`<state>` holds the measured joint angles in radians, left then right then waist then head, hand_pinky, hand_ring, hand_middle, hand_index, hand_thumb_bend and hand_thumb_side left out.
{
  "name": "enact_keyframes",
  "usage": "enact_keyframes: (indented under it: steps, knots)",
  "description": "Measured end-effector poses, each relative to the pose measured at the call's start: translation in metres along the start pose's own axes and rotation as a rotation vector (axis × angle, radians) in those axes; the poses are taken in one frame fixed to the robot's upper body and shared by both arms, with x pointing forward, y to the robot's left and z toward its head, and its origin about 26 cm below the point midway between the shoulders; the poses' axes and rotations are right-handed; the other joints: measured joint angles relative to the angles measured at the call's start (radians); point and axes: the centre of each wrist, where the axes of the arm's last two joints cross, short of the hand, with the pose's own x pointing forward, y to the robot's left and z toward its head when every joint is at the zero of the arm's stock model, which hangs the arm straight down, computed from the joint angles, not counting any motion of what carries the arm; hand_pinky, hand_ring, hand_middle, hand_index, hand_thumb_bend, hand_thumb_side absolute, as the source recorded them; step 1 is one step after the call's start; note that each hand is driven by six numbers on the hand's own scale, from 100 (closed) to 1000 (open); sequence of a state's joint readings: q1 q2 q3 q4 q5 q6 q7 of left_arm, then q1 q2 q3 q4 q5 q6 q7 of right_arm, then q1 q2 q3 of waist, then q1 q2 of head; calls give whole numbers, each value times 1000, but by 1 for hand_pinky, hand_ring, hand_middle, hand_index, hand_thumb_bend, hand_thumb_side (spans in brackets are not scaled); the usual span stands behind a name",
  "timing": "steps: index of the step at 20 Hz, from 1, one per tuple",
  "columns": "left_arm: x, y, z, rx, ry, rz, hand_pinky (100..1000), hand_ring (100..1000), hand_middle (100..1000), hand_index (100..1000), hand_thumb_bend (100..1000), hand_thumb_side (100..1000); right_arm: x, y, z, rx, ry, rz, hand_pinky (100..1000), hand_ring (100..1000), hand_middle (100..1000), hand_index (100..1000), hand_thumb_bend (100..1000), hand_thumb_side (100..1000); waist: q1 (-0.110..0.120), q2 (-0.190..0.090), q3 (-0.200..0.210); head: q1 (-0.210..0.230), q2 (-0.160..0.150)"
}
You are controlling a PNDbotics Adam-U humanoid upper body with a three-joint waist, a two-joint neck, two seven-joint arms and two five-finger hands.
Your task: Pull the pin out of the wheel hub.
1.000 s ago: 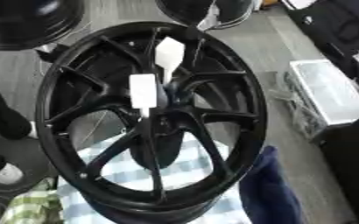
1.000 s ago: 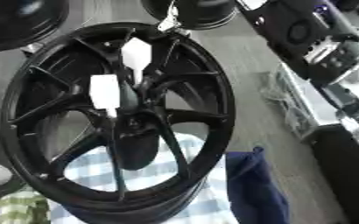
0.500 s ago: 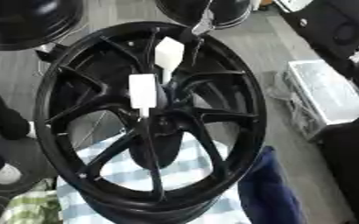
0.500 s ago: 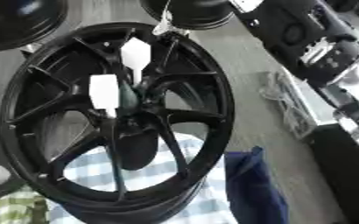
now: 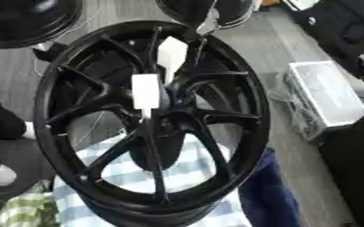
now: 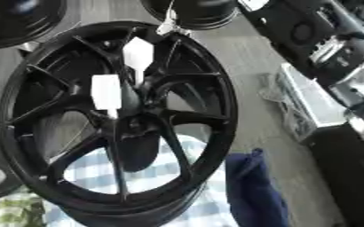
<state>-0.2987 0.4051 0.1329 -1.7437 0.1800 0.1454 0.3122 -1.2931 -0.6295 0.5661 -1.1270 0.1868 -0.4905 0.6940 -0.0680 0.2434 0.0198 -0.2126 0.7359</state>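
Grey workshop floor, more rims far. Black wheel (image 5: 150, 119) fills centre, two white tags (image 5: 145, 91) at its hub; pin possibly there, unclear. Whether either hand shows, can't tell.

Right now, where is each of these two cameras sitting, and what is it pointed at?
Left eye view: in the robot's head, looking down at the black wheel with two white tags; whether a gripper of mine shows, I can't tell.
Right eye view: the head's other eye, same wheel, more of the black gear on the right; I can't tell about a gripper here either.
Shared: wheel, tags, checked cloth, the same moment.
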Motion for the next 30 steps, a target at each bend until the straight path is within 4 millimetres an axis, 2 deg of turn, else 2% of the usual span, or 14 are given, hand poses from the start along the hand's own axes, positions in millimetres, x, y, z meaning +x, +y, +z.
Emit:
enact_keyframes:
  steps: [6,11,17,27,30]
  knots:
    - [0,0,0,-3,1,-1,750,691,708,685,202,710,13,-2,-11,39,-35,44,903,849,840,894,483,263,-3,0,3,-9,-1]
    - [0,1,0,-1,2,-2,750,691,708,686,199,714,20,2,-19,73,-52,83,902,849,840,894,493,266,-3,0,6,-16,-23]
    - [-2,2,1,3,6,-3,752,691,709,687,199,715,18,11,-22,104,-44,87,901,848,838,893,497,260,-3,-1,6,-20,-35]
    - [-3,3,2,4,11,-5,754,691,710,688,196,719,11,19,-21,122,-20,88,899,848,837,891,491,252,-3,-1,1,-26,-33]
    - [-4,3,2,5,15,-7,754,690,710,688,196,720,9,21,-20,125,-13,90,899,848,836,891,492,253,-3,-1,1,-26,-24]
